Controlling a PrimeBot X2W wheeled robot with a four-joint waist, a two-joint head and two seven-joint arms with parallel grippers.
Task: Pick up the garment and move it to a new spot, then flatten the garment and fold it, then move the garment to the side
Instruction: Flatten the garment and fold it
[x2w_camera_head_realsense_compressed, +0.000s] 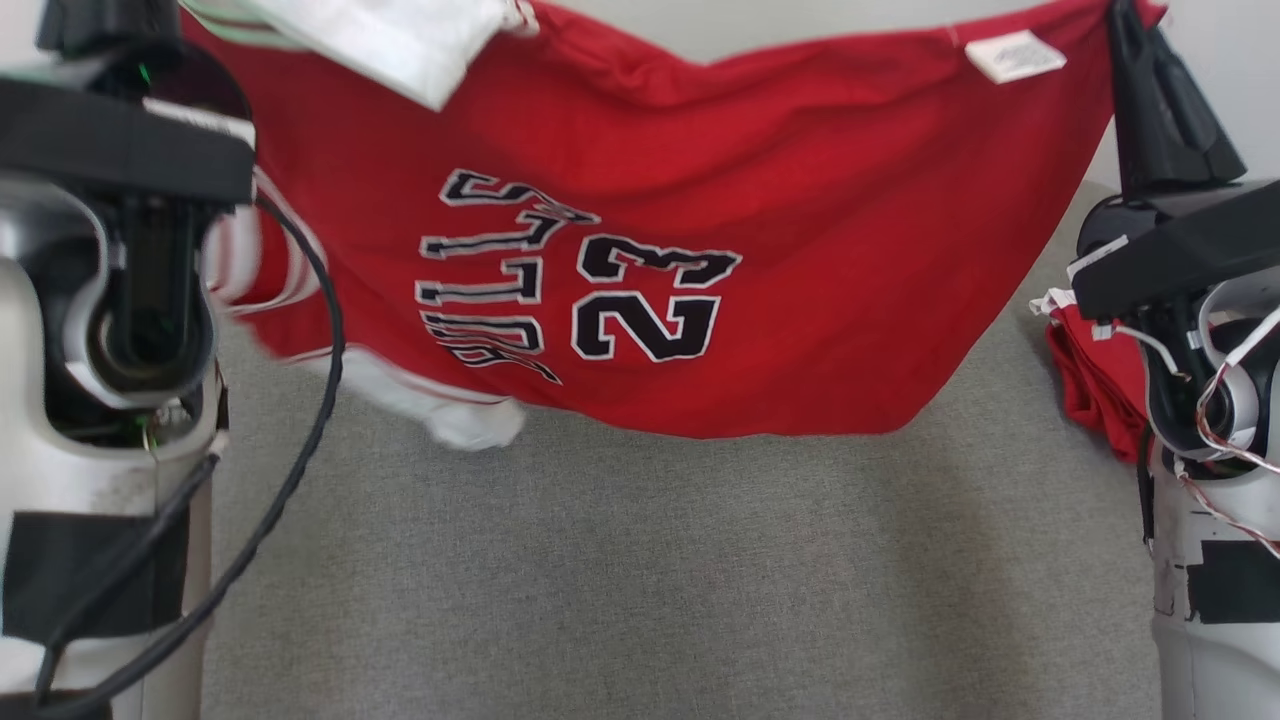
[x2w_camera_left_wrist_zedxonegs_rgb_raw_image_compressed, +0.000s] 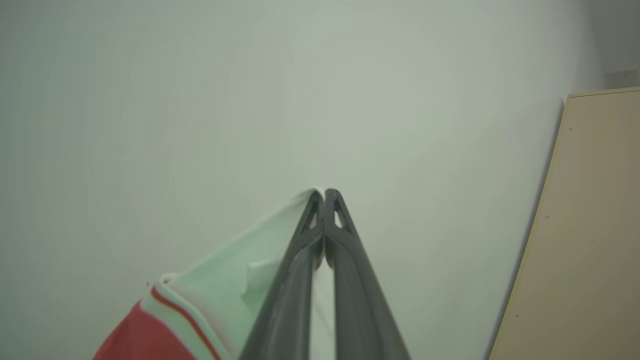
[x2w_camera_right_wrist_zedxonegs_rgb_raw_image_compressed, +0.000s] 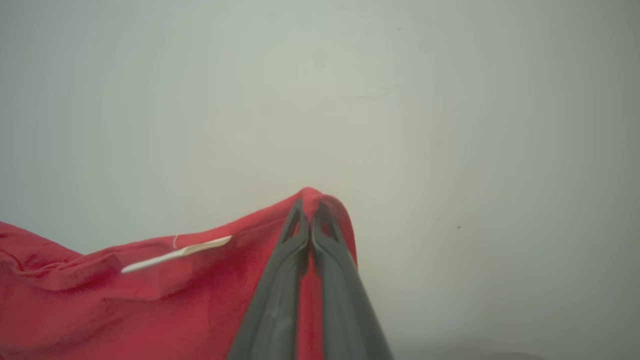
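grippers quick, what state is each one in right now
Left gripper: jaws closed, holding the white edge of the jersey.
Right gripper: jaws closed, holding the jersey's red edge.

Left arm (x2w_camera_head_realsense_compressed: 50, 470) raised at the near left, right arm (x2w_camera_head_realsense_compressed: 1200, 600) raised at the near right, wrists high. Left gripper (x2w_camera_left_wrist_zedxonegs_rgb_raw_image_compressed: 325, 193): fingers pressed together, pinching the garment (x2w_camera_head_realsense_compressed: 820, 180). Right gripper (x2w_camera_right_wrist_zedxonegs_rgb_raw_image_compressed: 310, 204): likewise clamped on it.
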